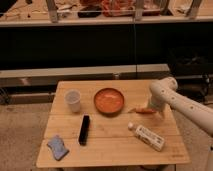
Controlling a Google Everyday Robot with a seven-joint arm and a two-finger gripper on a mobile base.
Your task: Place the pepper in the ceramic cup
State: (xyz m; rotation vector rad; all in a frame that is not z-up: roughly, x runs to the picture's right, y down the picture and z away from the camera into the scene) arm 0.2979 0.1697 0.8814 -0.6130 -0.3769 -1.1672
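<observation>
- The pincer [152, 110] is low over the right side of the bench [115, 150], at the end of the white arm [176, 101] that reaches in from the right.
- The pepper [141, 110] is right at the pincer's tip, just beside the orange plate [109, 101]. I cannot tell whether the pincer is open or closed on it, nor whether the pepper rests on the wood or is lifted off it.
- The ceramic cup [73, 100] stands upright on the left of the bench, well apart from the pepper, with the plate between them.
- Judged from this, the pepper is not yet in the cup and the whole carry across is still to do.
- Risk: a slim, tapered pepper held near one end could pivot or slip out during the carry, and would likely drop onto the plate.
- Risk: the cup mouth is narrow, so a pepper held crosswise could bridge the rim or catch it and tip the light cup.
- Risk: a low path could clip the plate's rim.
- The white bottle [148, 136], black bar-shaped object [84, 129] and blue cloth [57, 147] lie nearer the front, out of that path.
</observation>
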